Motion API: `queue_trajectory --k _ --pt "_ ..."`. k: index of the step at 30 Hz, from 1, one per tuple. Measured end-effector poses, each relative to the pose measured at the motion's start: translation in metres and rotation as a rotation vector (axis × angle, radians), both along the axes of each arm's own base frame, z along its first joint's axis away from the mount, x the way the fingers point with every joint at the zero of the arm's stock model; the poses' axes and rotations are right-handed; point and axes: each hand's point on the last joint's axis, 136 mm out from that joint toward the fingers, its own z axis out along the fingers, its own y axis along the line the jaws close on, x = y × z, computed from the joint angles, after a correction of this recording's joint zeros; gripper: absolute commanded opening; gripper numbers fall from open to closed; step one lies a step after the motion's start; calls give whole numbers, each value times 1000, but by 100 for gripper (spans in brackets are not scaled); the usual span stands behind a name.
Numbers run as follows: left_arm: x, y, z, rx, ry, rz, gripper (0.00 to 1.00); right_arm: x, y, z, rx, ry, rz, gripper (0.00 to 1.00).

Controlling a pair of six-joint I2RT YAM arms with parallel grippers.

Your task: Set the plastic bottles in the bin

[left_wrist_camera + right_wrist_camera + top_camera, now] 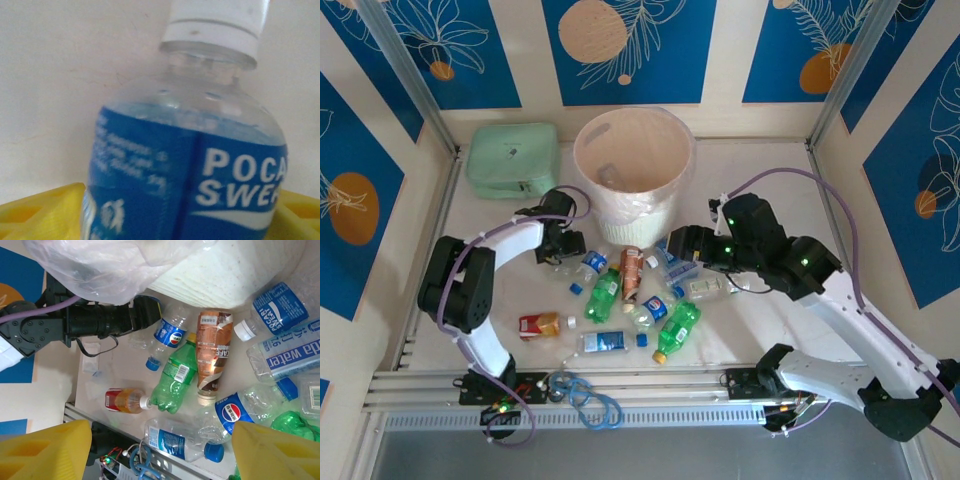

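Observation:
A clear bottle with a blue Pocari Sweat label (190,175) and a white cap stands close up between my left gripper's yellow fingers (40,215), which are closing on it. That left gripper (561,250) sits low on the table, left of the pile and in front of the bin (582,160). My right gripper (160,450) hangs open over the pile with nothing between its fingers; in the top view the right gripper (676,245) is at the pile's right. Below it lie a green bottle (175,377), a brown-labelled one (212,347) and a clear blue-labelled one (182,440).
A mint-green case (513,158) lies left of the bin. A red-labelled orange bottle (542,324) lies at the pile's near left. A blue cable coil (590,400) sits on the front rail. Side walls close in the table.

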Motion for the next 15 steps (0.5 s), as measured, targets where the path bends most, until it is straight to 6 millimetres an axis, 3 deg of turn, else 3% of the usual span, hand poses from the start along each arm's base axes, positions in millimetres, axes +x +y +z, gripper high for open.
queue_trajectory --k 9,15 --pt "1 2 -1 10 -1 0 63 -13 2 7 31 -59 11 73" --pt "-3 7 22 7 -58 3 60 -18 2 7 27 -64 19 72"
